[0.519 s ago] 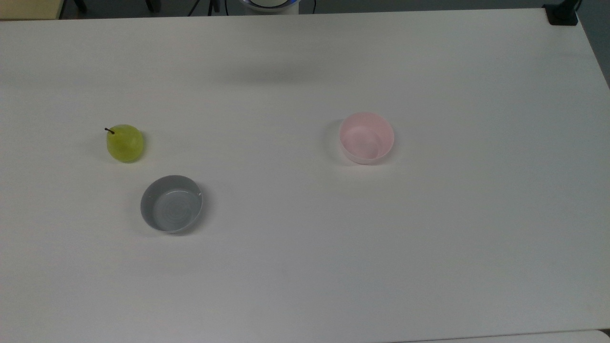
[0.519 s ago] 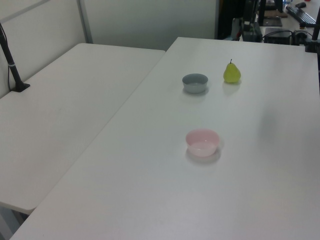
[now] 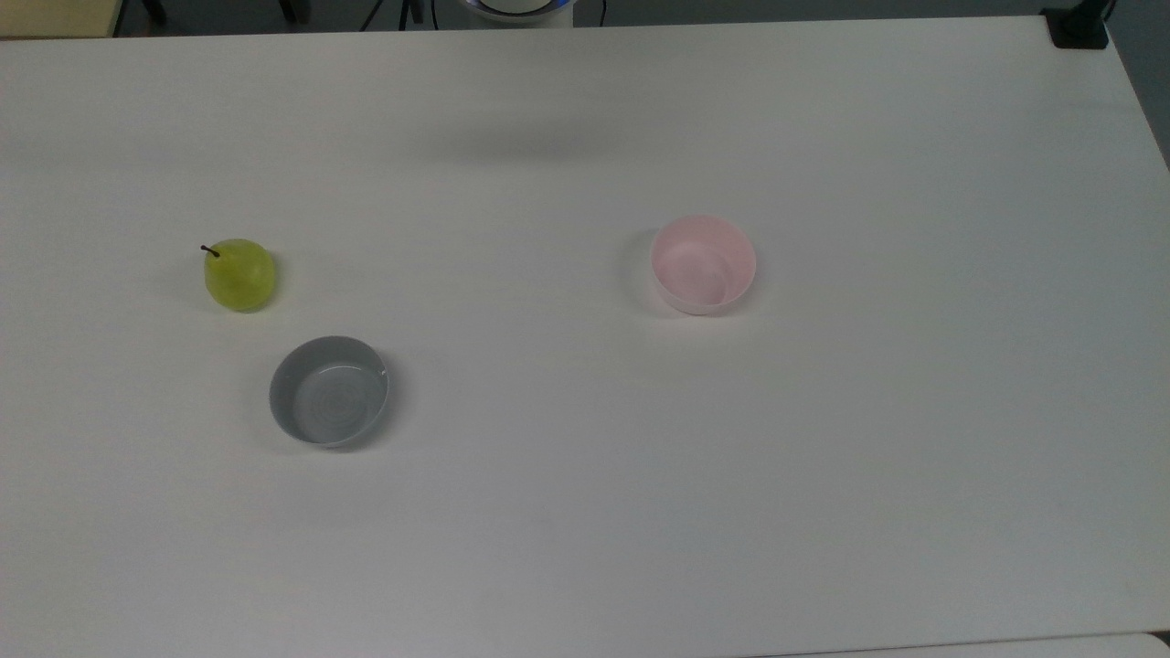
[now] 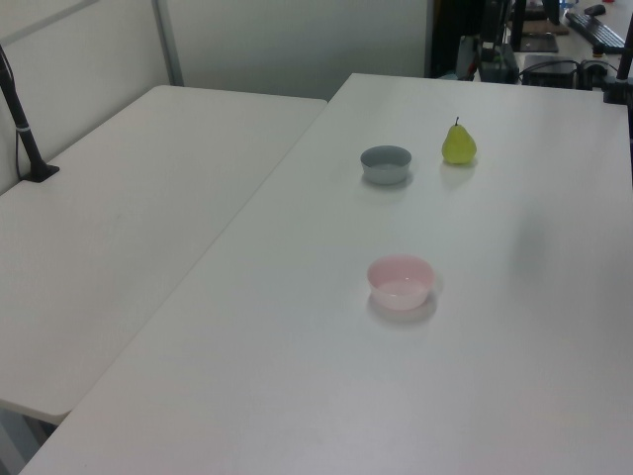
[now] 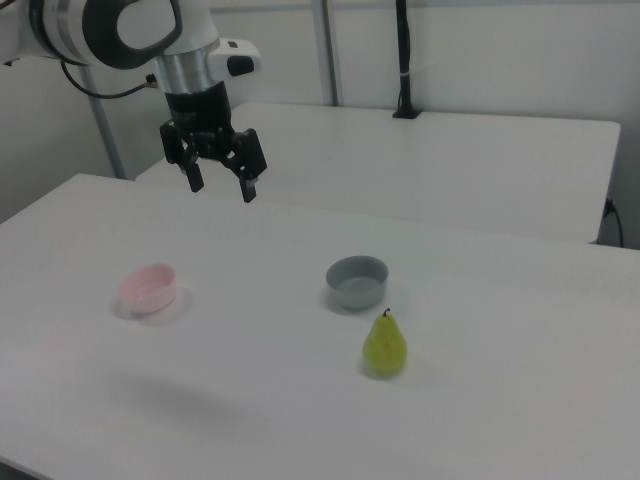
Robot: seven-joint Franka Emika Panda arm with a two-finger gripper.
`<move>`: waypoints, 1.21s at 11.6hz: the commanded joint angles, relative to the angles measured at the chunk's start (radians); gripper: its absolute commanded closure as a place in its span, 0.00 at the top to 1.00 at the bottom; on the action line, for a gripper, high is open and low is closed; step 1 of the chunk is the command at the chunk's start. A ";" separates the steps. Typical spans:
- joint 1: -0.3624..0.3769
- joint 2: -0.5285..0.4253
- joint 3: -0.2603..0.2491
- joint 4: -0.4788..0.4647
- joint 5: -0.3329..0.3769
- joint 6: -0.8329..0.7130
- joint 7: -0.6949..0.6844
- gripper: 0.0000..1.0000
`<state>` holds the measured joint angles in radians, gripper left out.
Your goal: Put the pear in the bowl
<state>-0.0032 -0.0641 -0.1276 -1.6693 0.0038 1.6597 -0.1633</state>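
A broad white table (image 3: 585,512) carries all 3 objects, and a second white table (image 4: 129,228) stands beside it on the left view's left. The white arm (image 5: 110,30) reaches in from the right view's upper left, and its black gripper (image 5: 220,185) hangs in the air well above the tabletop, fingers pointing down, jaws spread wide with nothing between them. A grey bowl (image 3: 329,391) sits upright near the top view's left. The pale pink bowl (image 3: 703,264) stands alone right of centre in the top view, upright, with nothing inside it. The pear (image 3: 239,273) stands upright on the table, stem up, just beyond the grey bowl in the left view and near it but not touching; it is well apart from the pink bowl. In the right view the pear (image 5: 384,343) is nearest the camera, with the grey bowl (image 5: 357,281) behind it and the pink bowl (image 5: 148,288) far to the right view's left, below the gripper.
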 commanded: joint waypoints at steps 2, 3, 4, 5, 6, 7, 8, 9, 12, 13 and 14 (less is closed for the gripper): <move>0.022 0.004 -0.017 0.011 -0.001 0.003 -0.010 1.00; 0.022 0.003 -0.017 0.011 -0.001 0.002 -0.010 1.00; 0.022 0.003 -0.017 0.011 -0.001 0.000 -0.010 1.00; 0.022 0.004 -0.017 0.010 -0.001 0.003 -0.010 1.00; 0.022 0.004 -0.017 0.010 -0.001 0.003 -0.010 1.00; 0.022 0.004 -0.017 0.011 -0.001 0.003 -0.010 1.00; 0.022 0.004 -0.018 0.011 -0.001 0.002 -0.010 1.00; 0.014 0.000 -0.020 0.011 -0.001 -0.004 -0.018 1.00; -0.021 0.000 -0.023 0.008 -0.008 -0.020 -0.163 1.00; -0.044 0.006 -0.021 0.008 -0.010 -0.029 -0.255 1.00; -0.063 0.012 -0.023 0.005 -0.015 -0.026 -0.359 1.00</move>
<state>-0.0311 -0.0631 -0.1410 -1.6668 0.0030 1.6565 -0.3224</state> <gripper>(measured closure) 0.000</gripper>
